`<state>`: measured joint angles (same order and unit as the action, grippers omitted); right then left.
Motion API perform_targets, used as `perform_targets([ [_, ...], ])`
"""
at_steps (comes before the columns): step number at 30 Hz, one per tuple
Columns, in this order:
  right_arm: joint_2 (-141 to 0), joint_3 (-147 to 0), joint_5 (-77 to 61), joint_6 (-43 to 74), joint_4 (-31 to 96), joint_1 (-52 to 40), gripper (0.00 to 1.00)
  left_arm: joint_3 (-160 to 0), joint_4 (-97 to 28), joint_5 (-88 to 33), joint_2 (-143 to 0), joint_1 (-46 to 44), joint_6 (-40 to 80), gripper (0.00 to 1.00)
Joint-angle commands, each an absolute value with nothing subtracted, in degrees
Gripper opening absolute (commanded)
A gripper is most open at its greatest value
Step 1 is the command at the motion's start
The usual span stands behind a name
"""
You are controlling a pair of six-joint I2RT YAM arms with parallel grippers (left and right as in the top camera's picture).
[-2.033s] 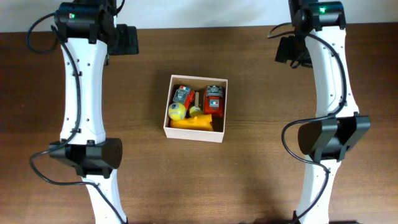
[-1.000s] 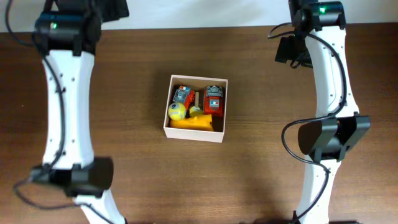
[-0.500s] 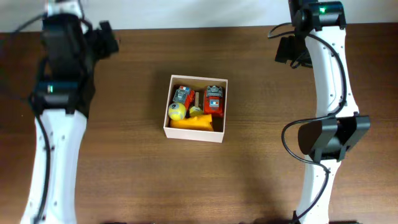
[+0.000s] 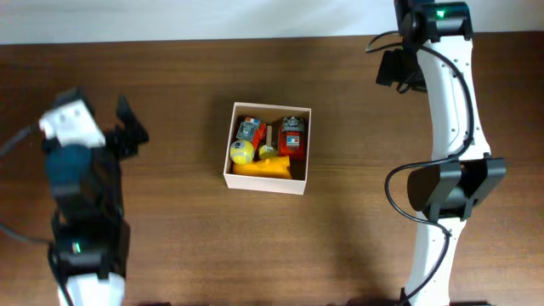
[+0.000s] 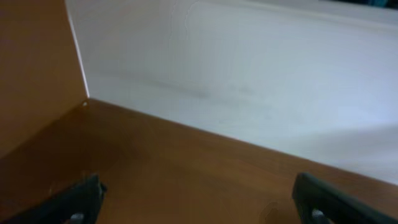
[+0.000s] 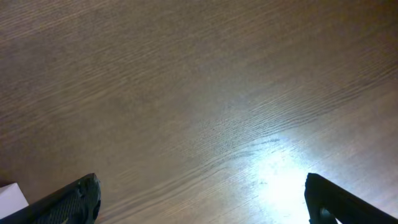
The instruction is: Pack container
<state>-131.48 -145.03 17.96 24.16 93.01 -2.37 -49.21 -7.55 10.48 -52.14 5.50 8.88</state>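
Note:
The container (image 4: pixel 227 172), a square white-walled box with a tan inside, sits at the table's middle in the overhead view. It holds two red-orange toys (image 4: pixel 291 134), a yellow ball (image 4: pixel 242 152) and a yellow wedge (image 4: pixel 265 168). My left gripper (image 4: pixel 129 127) is well to the left of the box; its fingers stand wide apart and empty in the left wrist view (image 5: pixel 199 202). My right gripper (image 4: pixel 395 68) is at the far right back, open and empty over bare wood in the right wrist view (image 6: pixel 202 199).
The brown wooden table (image 4: pixel 340 238) meets a white wall (image 5: pixel 249 81) at the back. The right arm's base (image 4: pixel 455 187) stands at the right front. A white corner (image 6: pixel 11 198) shows at the lower left of the right wrist view.
The left arm has swung from the back left corner toward the front left, and its gripper now sits lower on the left side. The right arm and the box have not moved.

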Motion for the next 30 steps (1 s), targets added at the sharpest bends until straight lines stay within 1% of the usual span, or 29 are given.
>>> perform_targets([
  [1,-131.61,-144.90,18.02,24.43,92.97,-2.22,0.99,-40.18,-5.28,8.36,-43.48,6.22,8.95,0.99],
  [11,-131.61,-144.90,18.02,24.43,92.97,-2.22,0.99,-19.49,-3.55,5.61,-19.42,6.00,8.95,0.99],
  [16,-131.61,-144.90,18.02,24.43,92.97,-2.22,0.99,-11.55,-1.72,4.19,-11.05,6.00,8.97,0.99],
  [22,-131.61,-144.90,18.02,24.45,92.97,-2.22,0.99,-6.55,-2.11,3.86,-4.45,6.00,8.95,0.99],
  [30,-131.61,-144.90,18.02,24.43,92.97,-2.22,0.99,-5.19,-9.67,3.86,-0.69,6.02,8.95,0.99],
])
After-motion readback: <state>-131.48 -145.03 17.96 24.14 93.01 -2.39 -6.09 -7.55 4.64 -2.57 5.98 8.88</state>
